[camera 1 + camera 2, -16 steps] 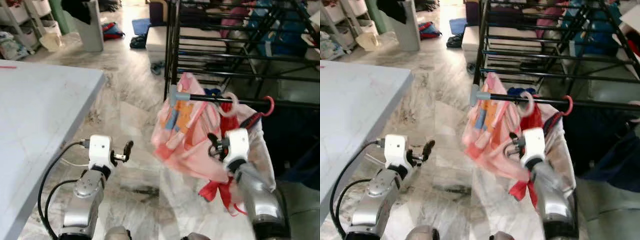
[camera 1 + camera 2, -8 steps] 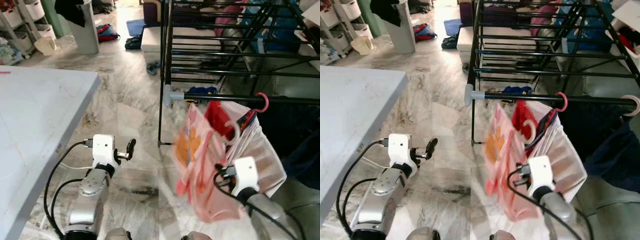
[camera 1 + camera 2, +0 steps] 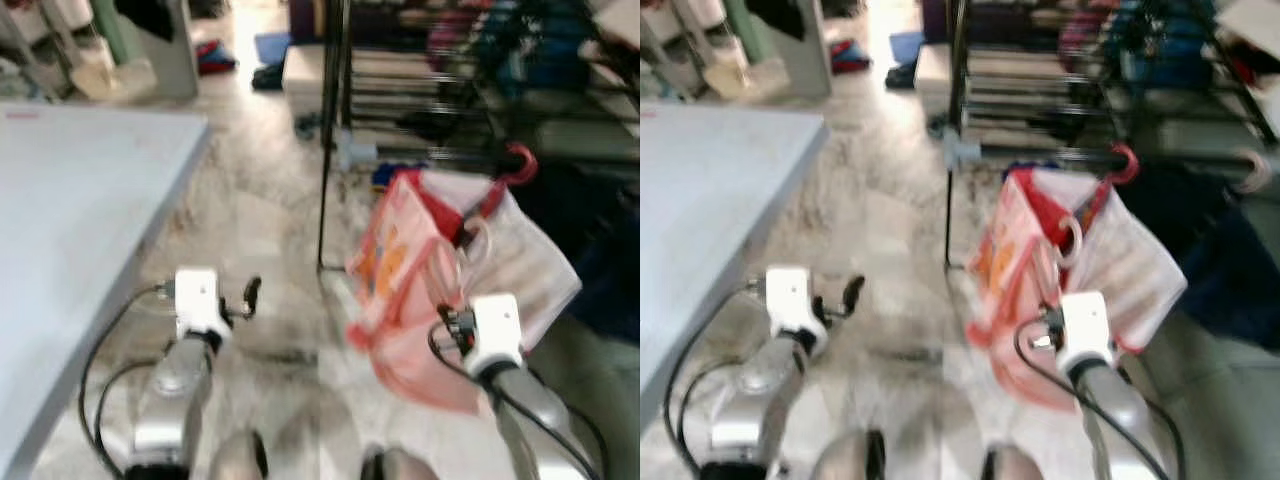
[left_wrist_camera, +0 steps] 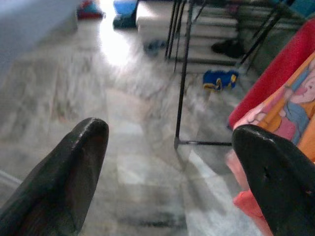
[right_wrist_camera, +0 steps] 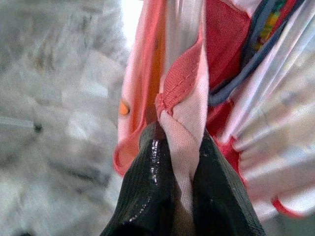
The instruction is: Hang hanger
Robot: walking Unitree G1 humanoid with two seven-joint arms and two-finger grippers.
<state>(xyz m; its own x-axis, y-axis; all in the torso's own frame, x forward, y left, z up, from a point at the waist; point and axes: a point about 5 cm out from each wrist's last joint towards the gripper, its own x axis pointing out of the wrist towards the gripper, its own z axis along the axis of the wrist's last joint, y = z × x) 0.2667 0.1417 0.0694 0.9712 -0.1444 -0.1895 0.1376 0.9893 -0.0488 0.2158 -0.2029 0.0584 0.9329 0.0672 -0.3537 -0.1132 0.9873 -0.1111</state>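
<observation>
A pink child's garment (image 3: 405,270) on a pale hanger (image 3: 478,240) hangs from my right gripper (image 5: 179,162), which is shut on a fold of its cloth. The pale hanger's hook sits below the black rail (image 3: 1040,155) of the drying rack, clear of it. A red hanger hook (image 3: 515,162) with a white striped garment (image 3: 535,265) is on that rail just behind. My left gripper (image 4: 167,162) is open and holds nothing, high over the floor to the left of the rack.
A grey-blue table (image 3: 70,200) fills the left side. The rack's black upright leg (image 4: 182,83) stands ahead, with blue slippers (image 4: 220,79) under it. Bins, shelves and clothes lie farther back on the marble floor (image 3: 260,220). Both eye views are blurred.
My right gripper has moved with the pink garment at about the same height, and the pale hook now hangs below the rail. The camera has shifted and blurred. The left arm has moved too.
</observation>
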